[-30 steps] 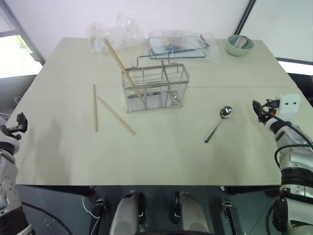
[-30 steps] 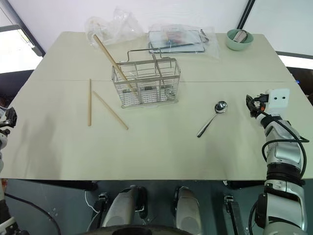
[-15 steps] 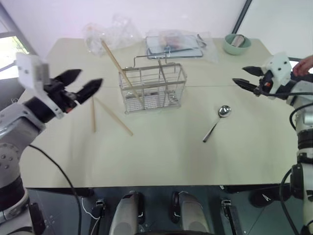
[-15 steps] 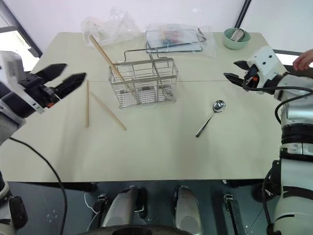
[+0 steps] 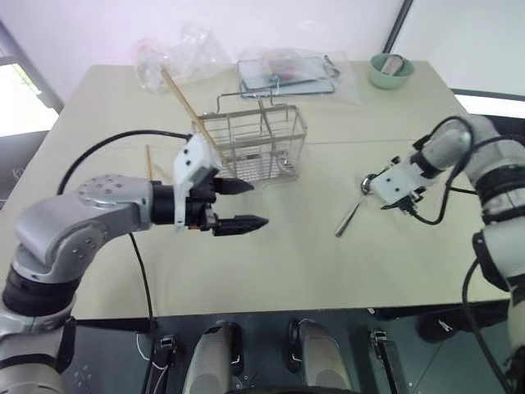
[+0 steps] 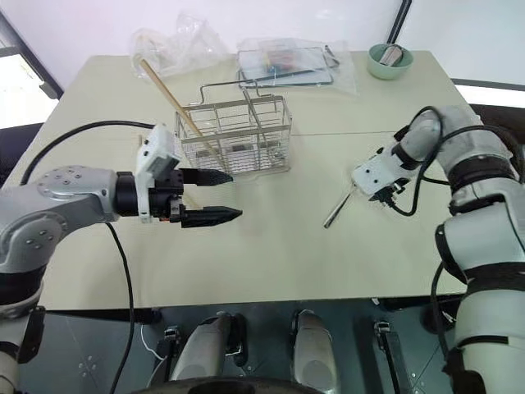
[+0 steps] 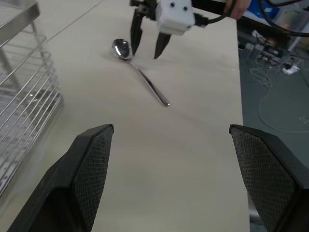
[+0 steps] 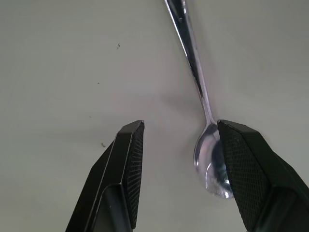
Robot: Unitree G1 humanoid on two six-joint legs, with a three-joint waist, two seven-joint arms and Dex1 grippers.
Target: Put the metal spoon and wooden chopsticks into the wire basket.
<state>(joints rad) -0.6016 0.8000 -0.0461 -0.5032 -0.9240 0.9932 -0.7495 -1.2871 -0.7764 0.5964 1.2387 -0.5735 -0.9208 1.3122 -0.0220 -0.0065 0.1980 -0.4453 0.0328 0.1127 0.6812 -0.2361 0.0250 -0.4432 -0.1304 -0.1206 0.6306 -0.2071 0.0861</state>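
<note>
The metal spoon (image 5: 349,219) lies on the table right of the wire basket (image 5: 254,144). My right gripper (image 8: 179,124) points down over the spoon's bowl (image 8: 212,166), open. The bowl sits close to the inner face of one finger (image 8: 244,164). My left gripper (image 5: 246,205) is open and empty. It points to the right just in front of the basket, with the spoon (image 7: 142,77) farther ahead of it. One wooden chopstick (image 5: 184,103) leans in the basket's left end. Another chopstick (image 5: 148,160) lies on the table behind my left arm, partly hidden.
Plastic-wrapped flat boards (image 5: 283,74), a crumpled clear bag (image 5: 168,57) and a green bowl (image 5: 390,70) stand along the table's far edge. Cables lie on the floor (image 7: 282,67) beyond the table's right edge.
My left arm swung right, from the table's left side to in front of the basket. My right gripper turned downward and moved left over the spoon's bowl. Both stayed open.
</note>
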